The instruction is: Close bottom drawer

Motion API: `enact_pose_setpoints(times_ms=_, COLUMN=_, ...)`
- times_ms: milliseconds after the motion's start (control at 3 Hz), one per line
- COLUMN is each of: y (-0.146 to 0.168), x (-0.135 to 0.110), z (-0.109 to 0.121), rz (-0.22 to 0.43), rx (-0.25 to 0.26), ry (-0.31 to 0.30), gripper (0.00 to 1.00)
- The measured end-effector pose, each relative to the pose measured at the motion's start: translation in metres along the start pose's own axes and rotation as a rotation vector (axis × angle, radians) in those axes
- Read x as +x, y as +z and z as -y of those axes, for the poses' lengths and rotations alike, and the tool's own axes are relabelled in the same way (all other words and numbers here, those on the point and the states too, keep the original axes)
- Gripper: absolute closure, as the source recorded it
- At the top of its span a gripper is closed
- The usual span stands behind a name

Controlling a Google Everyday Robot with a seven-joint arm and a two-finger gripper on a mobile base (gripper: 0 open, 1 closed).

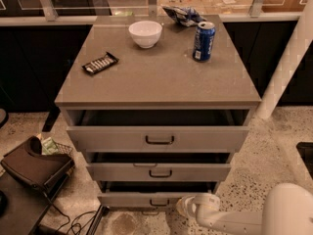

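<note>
Grey flat-fronted bottom drawer [124,199] stands pulled out, lowest of three in the grey cabinet [156,77].
The white robot gripper [188,205] sits low at the drawer front's right end, and the pale arm [234,223] reaches in near level from the lower right. Open or closed, I cannot tell. The push should likely land flat near the small dark bar handle [159,202] and run straight back, since an off-centre shove may skew the drawer.

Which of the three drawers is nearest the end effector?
The bottom drawer, the narrowest and lowest front. The end effector sits by its right end, well below the other two.
</note>
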State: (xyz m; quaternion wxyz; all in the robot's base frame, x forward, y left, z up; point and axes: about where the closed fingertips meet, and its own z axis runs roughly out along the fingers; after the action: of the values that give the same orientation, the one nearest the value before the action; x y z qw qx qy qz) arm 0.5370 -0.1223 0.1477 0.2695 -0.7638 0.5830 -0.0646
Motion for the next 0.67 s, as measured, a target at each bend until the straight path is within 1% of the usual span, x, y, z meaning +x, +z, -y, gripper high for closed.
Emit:
enact_pose_setpoints(times_ms=333, y=-0.002, x=-0.001, z=-0.004, rz=0.0, rx=0.0, ry=0.0, gripper=1.0)
enact_pose_setpoints(times_ms=667, y=0.009, x=0.003, z=0.016, rz=0.018, rx=0.05, ry=-0.007, gripper=1.0)
